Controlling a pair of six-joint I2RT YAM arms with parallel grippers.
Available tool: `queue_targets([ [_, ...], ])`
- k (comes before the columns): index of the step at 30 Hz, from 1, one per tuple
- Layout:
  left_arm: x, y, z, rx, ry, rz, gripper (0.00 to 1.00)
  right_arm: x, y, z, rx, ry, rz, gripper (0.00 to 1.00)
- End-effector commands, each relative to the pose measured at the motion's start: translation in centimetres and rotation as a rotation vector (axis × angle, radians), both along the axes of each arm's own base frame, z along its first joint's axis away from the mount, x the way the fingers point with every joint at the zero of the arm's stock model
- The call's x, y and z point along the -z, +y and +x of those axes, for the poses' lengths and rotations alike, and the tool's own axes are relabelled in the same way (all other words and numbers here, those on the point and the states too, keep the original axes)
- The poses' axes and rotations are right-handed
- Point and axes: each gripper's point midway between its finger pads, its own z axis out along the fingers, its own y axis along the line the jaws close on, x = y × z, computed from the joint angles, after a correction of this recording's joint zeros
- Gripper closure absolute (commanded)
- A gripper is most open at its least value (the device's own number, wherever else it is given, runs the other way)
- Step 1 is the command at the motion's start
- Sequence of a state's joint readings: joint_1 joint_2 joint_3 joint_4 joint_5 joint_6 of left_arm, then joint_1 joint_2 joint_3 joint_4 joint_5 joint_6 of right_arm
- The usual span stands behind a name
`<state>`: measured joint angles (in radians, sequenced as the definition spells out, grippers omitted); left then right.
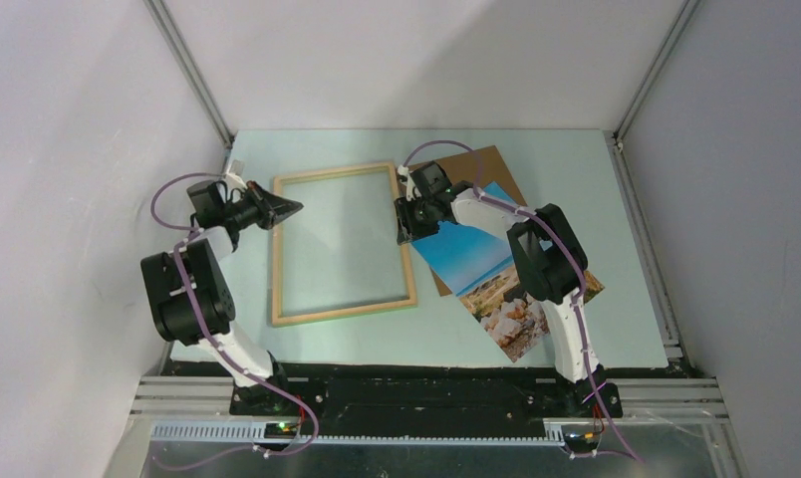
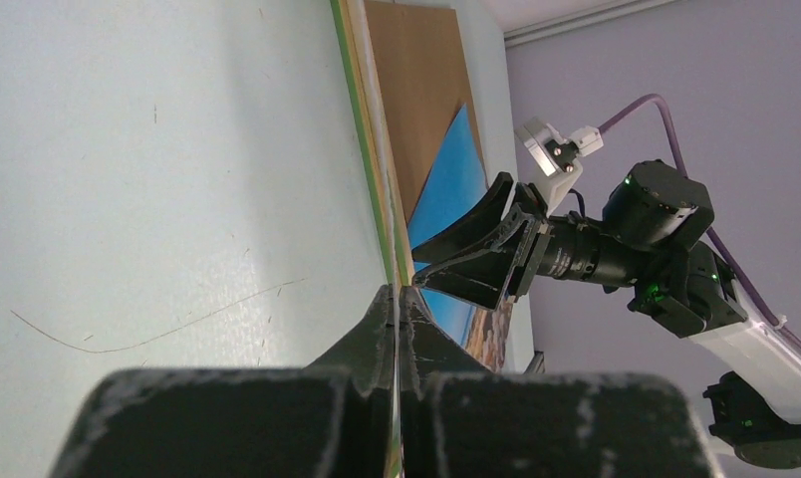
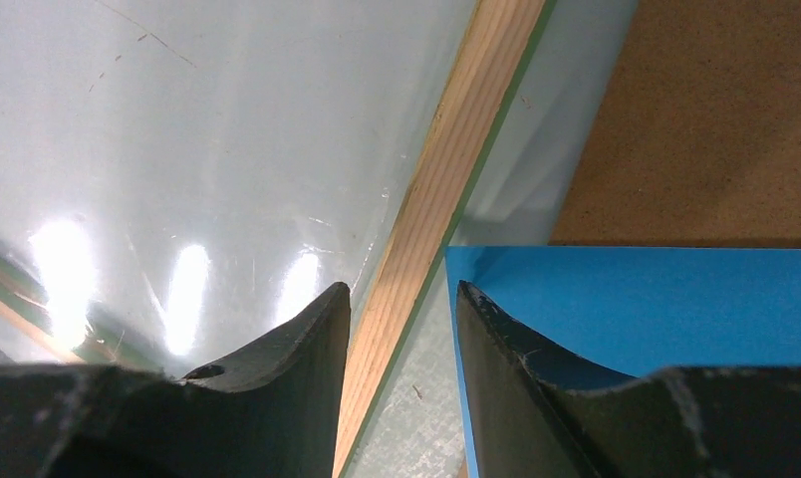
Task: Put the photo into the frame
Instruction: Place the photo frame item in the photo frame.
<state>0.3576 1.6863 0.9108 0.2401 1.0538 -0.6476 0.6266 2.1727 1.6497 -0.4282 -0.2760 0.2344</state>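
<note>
**Photo.** The photo [image 1: 466,261] is a thin rectangular print lying picture side up on the right half of the table [image 1: 586,199]. It is outside the frame [image 1: 343,310] and turned diagonally. The far end is flat bright blue. The near end shows pale rocks and sandy ground. Part of it rests on a brown board [image 1: 496,164], and the right arm crosses above its middle. In the right wrist view, the blue corner [image 3: 656,309] lies just beside the frame's right rail, with a narrow strip of table showing between them.

**Frame.** The frame lies flat on the left half of the table with its pale wood side up. A green edge shows along the outer side of the rail [image 3: 446,179]. The glass [image 3: 177,149] inside it reflects bright light patches.

**Right gripper.** The right gripper [image 1: 406,236] is at the frame's right rail, and its jaws stand moderately apart. One finger is over the glass and the other is over the photo's blue edge, with the rail visible in the gap. Nothing is clamped. Contact with the photo cannot be determined.

**Left gripper.** The left gripper [image 1: 295,208] is over the upper left part of the frame. Its fingers are pressed together, with nothing between them.
</note>
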Motion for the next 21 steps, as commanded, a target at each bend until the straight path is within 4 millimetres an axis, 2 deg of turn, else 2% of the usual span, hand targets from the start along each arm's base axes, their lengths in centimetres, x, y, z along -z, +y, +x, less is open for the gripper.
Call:
queue_targets([
  [1,-0.5,-0.2,0.5,0.007,-0.056,0.013,1.0,-1.5,0.5,0.9,0.0,-0.039,0.037,0.52],
  [21,1.2,-0.6,0.3,-0.005,0.056,-0.096,1.0,-0.3,0.8,0.5,-0.005,-0.013,0.029,0.51],
])
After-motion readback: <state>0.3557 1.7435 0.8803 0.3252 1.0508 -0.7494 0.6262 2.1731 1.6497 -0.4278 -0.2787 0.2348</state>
